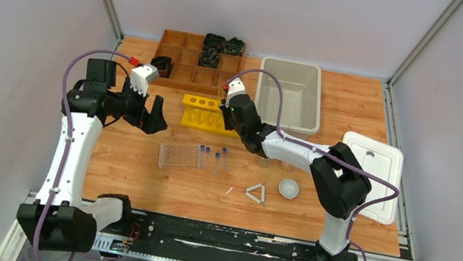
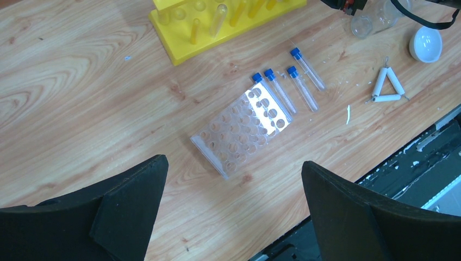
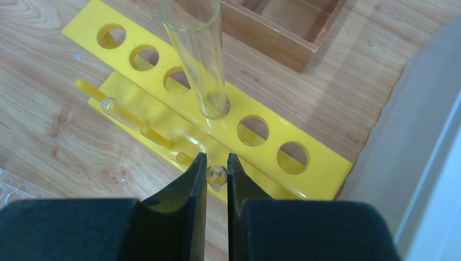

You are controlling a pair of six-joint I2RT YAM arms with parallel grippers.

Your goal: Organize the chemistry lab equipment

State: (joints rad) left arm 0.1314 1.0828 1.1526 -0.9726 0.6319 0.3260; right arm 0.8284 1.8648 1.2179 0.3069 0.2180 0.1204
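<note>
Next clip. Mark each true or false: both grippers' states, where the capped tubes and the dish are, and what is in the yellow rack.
1. The left gripper is open and empty. True.
2. The capped tubes stand in the clear rack. False: four lie on the table beside it.
3. The dish is stacked on the triangle. False: they lie apart.
4. A glass tube stands in a yellow rack hole. True.
5. The right gripper is wide open. False: its jaws are nearly closed on a tube tip.
</note>
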